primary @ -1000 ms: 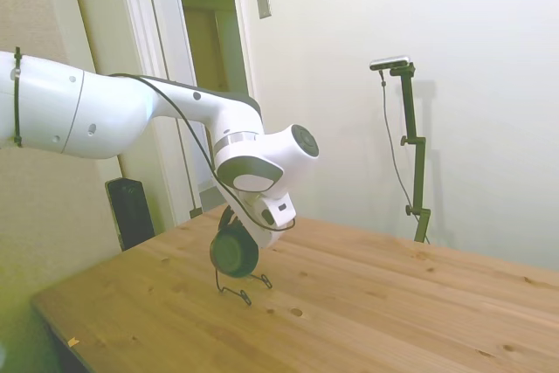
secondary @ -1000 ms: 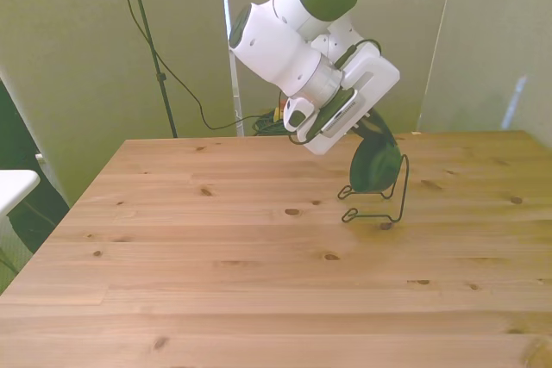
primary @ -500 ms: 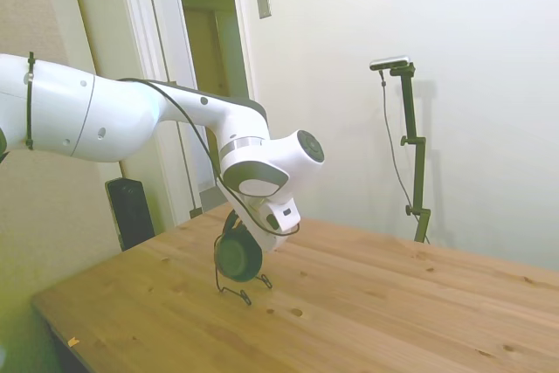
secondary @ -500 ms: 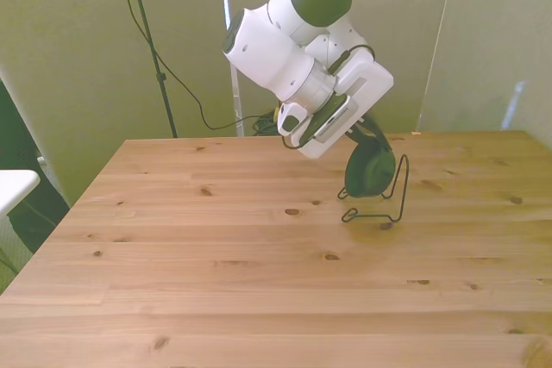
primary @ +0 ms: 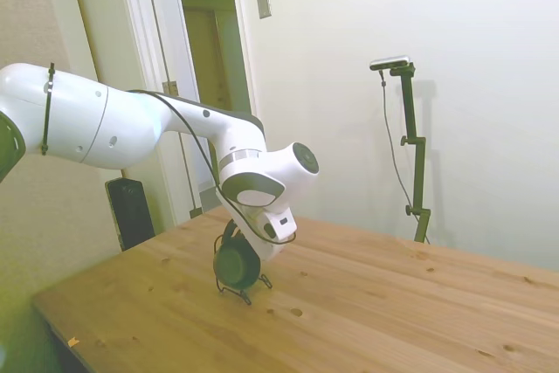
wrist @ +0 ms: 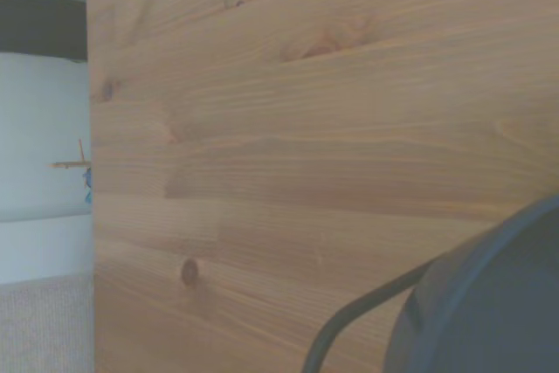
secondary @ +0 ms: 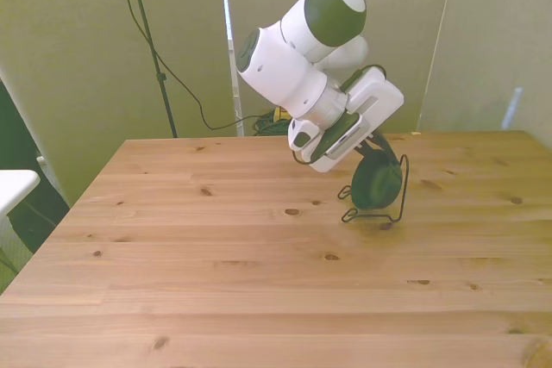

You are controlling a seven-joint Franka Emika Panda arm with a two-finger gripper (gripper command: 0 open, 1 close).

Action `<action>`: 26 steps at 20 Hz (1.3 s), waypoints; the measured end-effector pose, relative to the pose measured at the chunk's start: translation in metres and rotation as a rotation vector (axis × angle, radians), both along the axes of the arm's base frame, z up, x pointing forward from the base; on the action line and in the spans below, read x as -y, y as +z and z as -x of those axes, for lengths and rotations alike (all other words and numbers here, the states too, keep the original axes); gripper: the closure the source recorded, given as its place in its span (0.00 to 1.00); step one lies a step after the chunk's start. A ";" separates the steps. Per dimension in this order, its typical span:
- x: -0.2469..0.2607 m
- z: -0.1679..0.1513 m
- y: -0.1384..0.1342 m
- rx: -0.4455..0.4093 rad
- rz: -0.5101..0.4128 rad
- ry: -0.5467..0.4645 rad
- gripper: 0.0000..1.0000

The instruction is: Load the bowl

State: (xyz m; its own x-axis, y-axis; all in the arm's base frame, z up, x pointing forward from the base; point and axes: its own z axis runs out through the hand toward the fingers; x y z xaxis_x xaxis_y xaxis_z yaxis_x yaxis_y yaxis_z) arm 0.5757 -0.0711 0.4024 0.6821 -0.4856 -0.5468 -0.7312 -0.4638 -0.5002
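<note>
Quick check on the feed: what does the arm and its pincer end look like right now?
A white arm of rounded segments with dark grey joint bands and a round grey cap on the wrist joint. A thin black cable runs along it. The boxy white pincer body has dark slots; the fingers are hidden.

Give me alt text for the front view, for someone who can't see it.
A white robot arm holds a dark green bowl on its edge in a thin black wire rack, toward the front view's right on a bare wooden table. The gripper is in plain view at the end of the arm.
</note>
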 end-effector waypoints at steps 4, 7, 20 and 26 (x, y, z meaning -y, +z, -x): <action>0.004 0.001 -0.002 -0.002 0.004 -0.010 1.00; 0.008 0.002 -0.001 -0.003 0.016 -0.014 1.00; 0.001 0.002 0.004 -0.021 0.072 -0.008 0.00; -0.003 0.003 0.016 -0.024 0.100 -0.016 0.00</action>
